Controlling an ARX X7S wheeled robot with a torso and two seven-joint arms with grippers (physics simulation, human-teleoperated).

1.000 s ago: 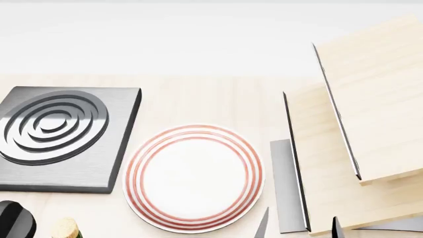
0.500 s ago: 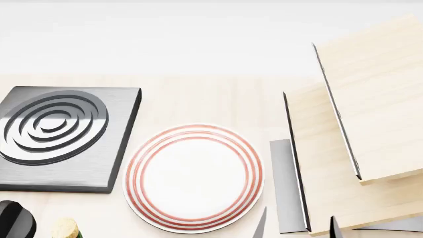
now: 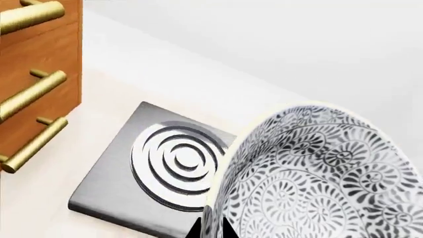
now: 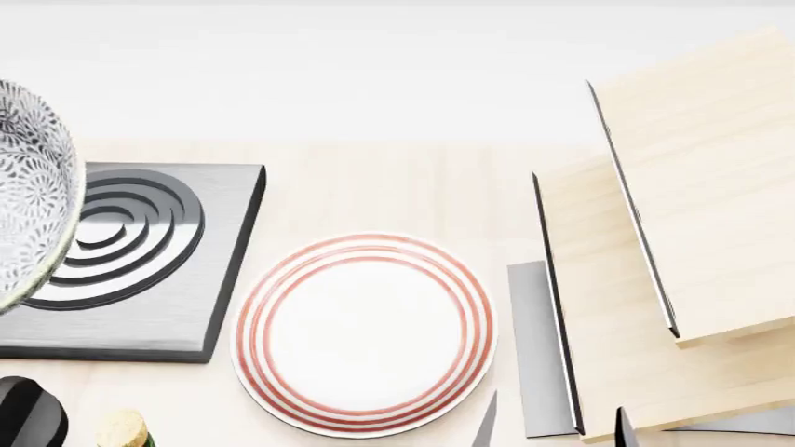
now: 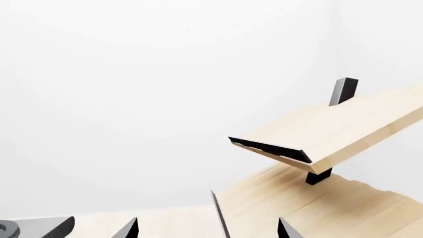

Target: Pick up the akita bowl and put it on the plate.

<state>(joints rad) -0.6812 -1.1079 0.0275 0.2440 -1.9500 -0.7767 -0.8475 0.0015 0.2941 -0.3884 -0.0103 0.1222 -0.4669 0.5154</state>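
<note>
My left gripper (image 3: 211,229) shows only as two black fingertips at the edge of the left wrist view, one on each side of the rim of the akita bowl (image 3: 310,173), so it is clamped on that rim. The bowl is deep, round, glazed ceramic, white with a dense dark grey-blue floral pattern and a pale rim. It is tilted steeply, its patterned interior facing the wrist camera. In the head view the bowl (image 4: 32,186) hangs at the far left, overlapping the stove burner (image 4: 149,270), a square dark-grey brushed-metal slab with concentric raised rings. The plate (image 4: 364,333) lies flat on the pale wooden counter (image 4: 372,186), just beside the burner's right edge and well apart from the bowl; it is round, smooth and white, with three thin red rings near its rim. To the right stand pale wooden shelf boards (image 4: 708,186) on dark brackets. My right gripper (image 5: 205,228) shows dark fingertips; whether it is open I cannot tell. A wooden drawer front with brass bar handles (image 3: 33,84) appears in the left wrist view.
</note>
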